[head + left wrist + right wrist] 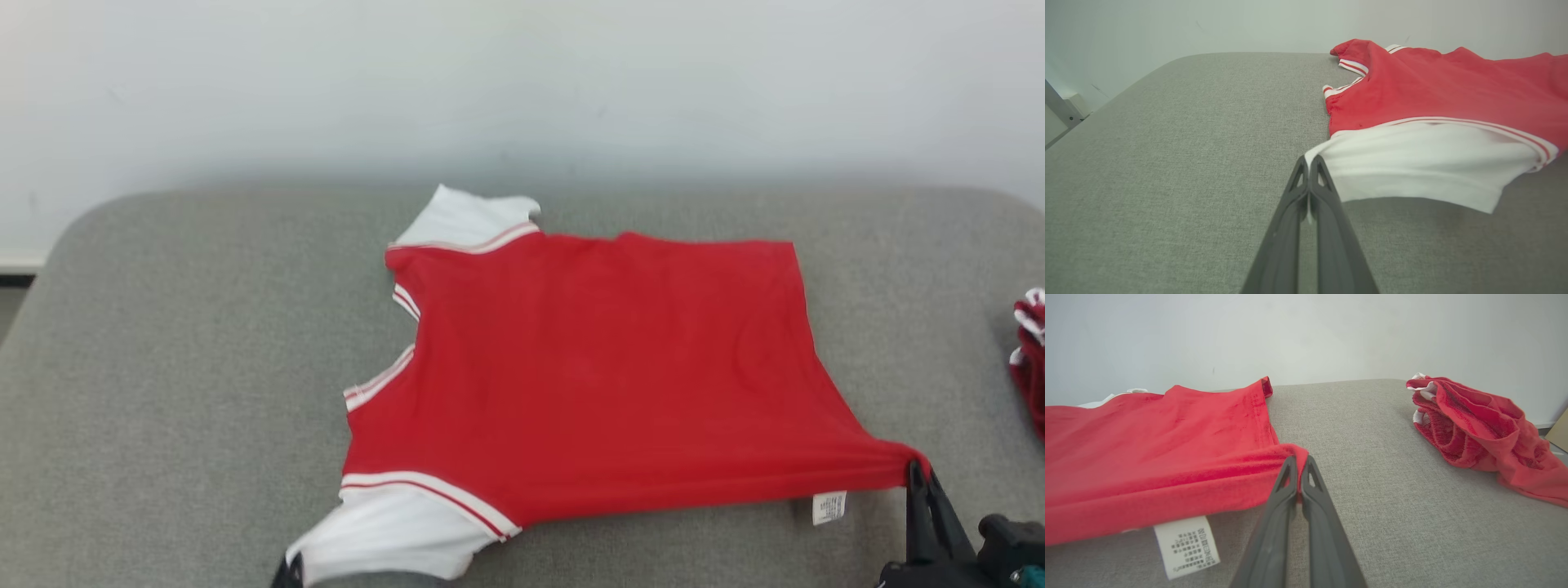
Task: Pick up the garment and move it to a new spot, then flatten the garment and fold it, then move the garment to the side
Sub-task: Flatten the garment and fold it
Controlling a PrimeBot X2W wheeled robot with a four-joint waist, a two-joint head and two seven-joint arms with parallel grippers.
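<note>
The shirt lies mid-frame on the counter, nearly flat, with its long axis across the frame: neck left, hem right. It extends up-frame from both claws. The left claw, closed, pinches the near white sleeve at lower left. The right claw, closed, pinches the near hem corner, which is drawn taut. The body is red, the sleeves white with stripes, and the label is exposed.

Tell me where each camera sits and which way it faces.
Head view: on the head, looking down at the red shirt on the grey upholstered surface; right gripper lower right.
Left wrist view: along the left gripper, pinching the white sleeve.
Right wrist view: along the right gripper, pinching the hem.
Shared: all show the red shirt.
</note>
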